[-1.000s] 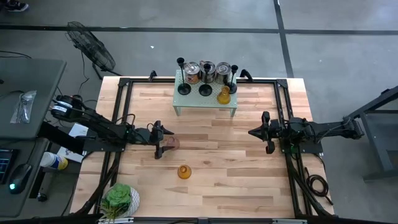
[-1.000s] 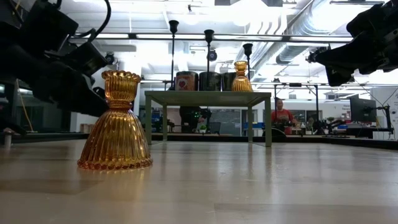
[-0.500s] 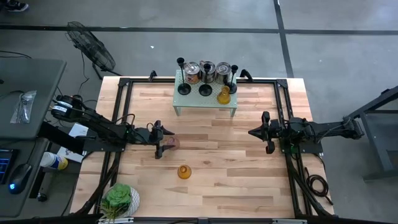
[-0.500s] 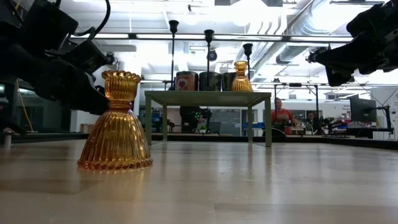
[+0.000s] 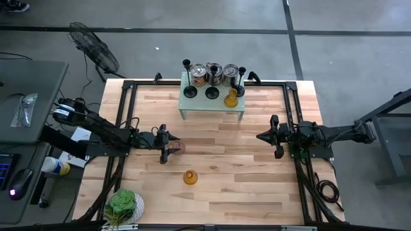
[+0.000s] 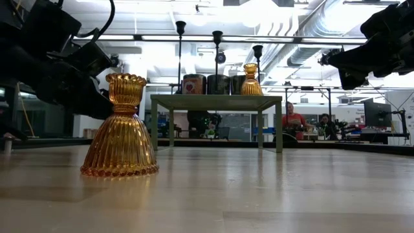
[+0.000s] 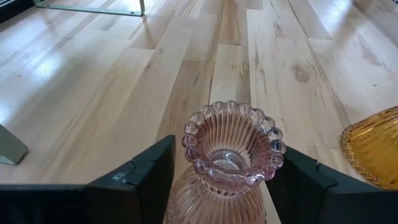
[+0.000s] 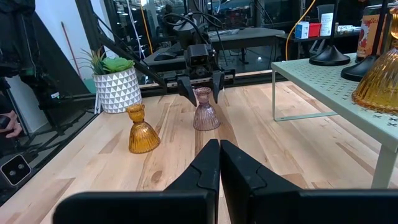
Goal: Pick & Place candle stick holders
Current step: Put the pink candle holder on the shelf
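The left gripper (image 7: 217, 180) straddles the pink glass holder (image 7: 229, 155), a ribbed, bell-shaped piece with a scalloped rim; its two matte black fingers (image 7: 146, 171) stand on either side of the neck, part-way open, and whether they touch the glass cannot be told. Just off to one side of that gripper, nearer the table's front edge, stands a squat amber glass holder (image 5: 190, 176) with the same fluted skirt and beaded lip. Well beyond the left gripper, on a pale green perforated metal stand (image 5: 192, 102), are three black holders (image 5: 187, 80) with round bases and thin stems, a second amber holder (image 5: 231, 98) and three tins (image 5: 214, 74). The right gripper (image 8: 219, 152) waits across the table with its fingers pressed together, empty. The table (image 5: 225, 186) is light wooden planking with visible grain and knots, framed by black rails; a spiky green plant in a white patterned pot (image 5: 123, 206) sits at its front corner. Behind lies a workshop with a person (image 6: 294, 120) in red.
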